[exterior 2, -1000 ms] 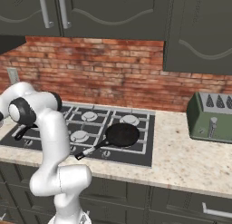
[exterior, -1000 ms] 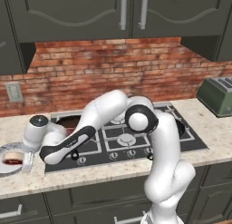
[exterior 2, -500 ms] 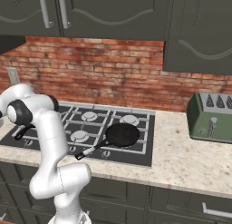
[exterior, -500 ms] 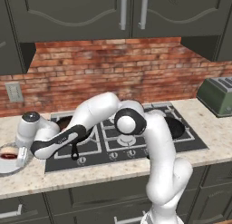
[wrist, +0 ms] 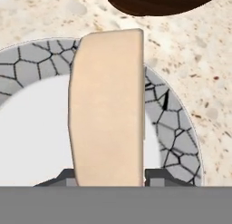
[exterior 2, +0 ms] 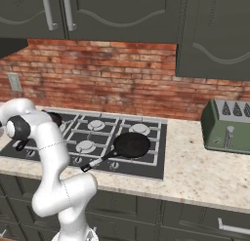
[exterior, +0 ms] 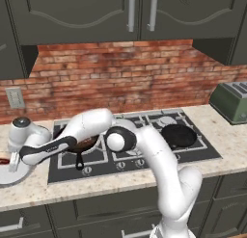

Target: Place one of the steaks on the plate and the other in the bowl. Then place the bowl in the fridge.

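Steak hangs edge-on in the end effector above plate.

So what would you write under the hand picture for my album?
The tool holds a steak edge-on above the plate, with the bowl just beyond on the counter.
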Controlling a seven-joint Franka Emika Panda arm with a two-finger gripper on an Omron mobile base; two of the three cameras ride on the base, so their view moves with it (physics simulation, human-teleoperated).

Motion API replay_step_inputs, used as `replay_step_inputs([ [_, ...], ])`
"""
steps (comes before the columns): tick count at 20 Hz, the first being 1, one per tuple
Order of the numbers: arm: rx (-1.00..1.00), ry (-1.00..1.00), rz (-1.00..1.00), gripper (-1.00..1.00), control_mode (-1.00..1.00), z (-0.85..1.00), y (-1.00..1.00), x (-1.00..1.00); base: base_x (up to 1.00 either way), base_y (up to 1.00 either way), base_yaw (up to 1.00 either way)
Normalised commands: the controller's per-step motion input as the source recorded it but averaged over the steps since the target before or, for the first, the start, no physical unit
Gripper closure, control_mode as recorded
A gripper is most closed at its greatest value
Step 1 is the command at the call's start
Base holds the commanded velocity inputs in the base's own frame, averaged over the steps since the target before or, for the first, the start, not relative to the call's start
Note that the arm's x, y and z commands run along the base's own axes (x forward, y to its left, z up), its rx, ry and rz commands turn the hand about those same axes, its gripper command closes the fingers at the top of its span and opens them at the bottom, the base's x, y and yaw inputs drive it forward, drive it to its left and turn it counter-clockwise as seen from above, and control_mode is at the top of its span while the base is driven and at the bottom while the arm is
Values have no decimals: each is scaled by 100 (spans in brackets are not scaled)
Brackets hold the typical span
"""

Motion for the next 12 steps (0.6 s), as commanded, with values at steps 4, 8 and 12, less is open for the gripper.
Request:
replay_step_inputs([
  [4,-5,0,-6,-100,-100,0,5,5,0,0,0],
  [8,-2,0,-5,-100,-100,0,-8,-3,0,0,0],
  [12,0,0,-4,-100,-100,0,-43,-41,0,0,0],
])
